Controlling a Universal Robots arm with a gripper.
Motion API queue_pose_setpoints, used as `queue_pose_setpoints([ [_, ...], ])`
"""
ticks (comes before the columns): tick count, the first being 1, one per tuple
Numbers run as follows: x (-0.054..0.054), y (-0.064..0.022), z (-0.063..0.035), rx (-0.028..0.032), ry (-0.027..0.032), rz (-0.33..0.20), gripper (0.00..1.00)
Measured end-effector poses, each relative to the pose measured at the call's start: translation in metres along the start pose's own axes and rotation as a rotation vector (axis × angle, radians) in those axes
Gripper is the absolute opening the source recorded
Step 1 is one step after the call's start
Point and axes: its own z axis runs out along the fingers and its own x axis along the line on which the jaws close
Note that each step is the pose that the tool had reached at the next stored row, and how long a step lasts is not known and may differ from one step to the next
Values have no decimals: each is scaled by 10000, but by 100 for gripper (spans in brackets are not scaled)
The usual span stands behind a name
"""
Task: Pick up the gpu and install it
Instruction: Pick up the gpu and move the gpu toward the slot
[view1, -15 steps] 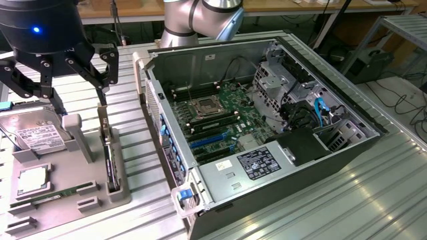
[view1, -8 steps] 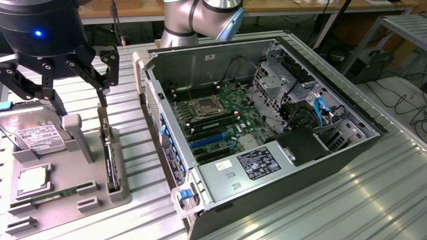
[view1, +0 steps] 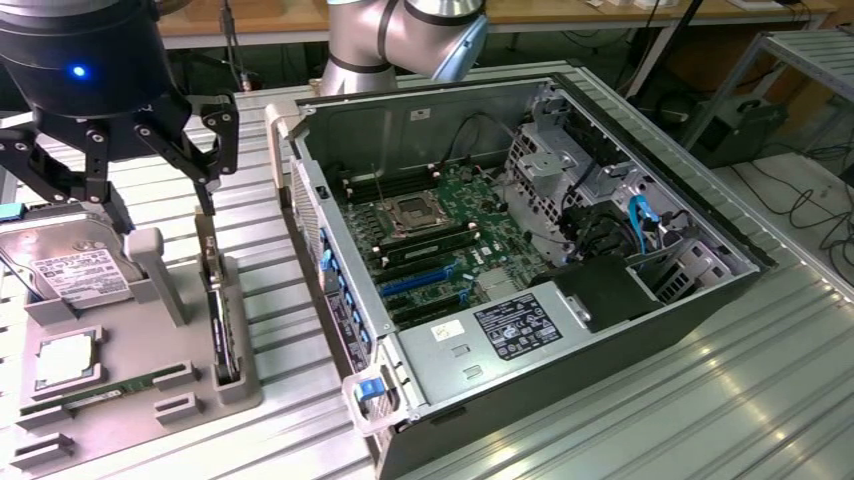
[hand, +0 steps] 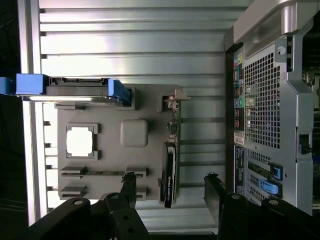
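Above the gpu (view1: 222, 330) (upright in tray (view1: 150, 352)) — jaws wide, empty.

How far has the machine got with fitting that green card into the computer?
Barely begun. Done: nothing that shows; the thin green circuit card with a black fan stands on edge in the grey holder tray, untouched. In hand: the jaws hang open above it, holding nothing. Left: gripping the card, lifting it and seating it in the open dark computer case, where the blue slots look empty.
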Motion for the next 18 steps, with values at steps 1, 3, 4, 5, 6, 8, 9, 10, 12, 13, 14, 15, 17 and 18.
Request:
queue_pose_setpoints([
  [1, 0, 0, 5, 0, 0, 0, 66],
  [3, 0, 0, 12, 0, 1, 0, 66],
  [4, 1, -1, 16, 0, 0, 0, 66],
  [5, 1, -1, 20, 1, 1, 0, 66],
  [6, 1, -1, 24, 0, 1, 0, 66],
  [8, 1, -1, 33, 1, 1, 0, 66],
  [9, 1, -1, 37, 1, 1, 0, 66],
  [10, 1, -1, 41, 0, 0, 0, 66],
  [12, 2, -2, 54, 0, 0, 0, 66],
  [13, 2, -2, 63, 1, 1, 0, 66],
  [14, 2, -3, 72, 1, 1, 0, 66],
  [15, 2, -3, 78, 1, 1, 0, 66],
  [17, 2, -3, 86, 1, 1, 0, 66],
  [18, 3, -3, 92, 0, 0, 0, 66],
])
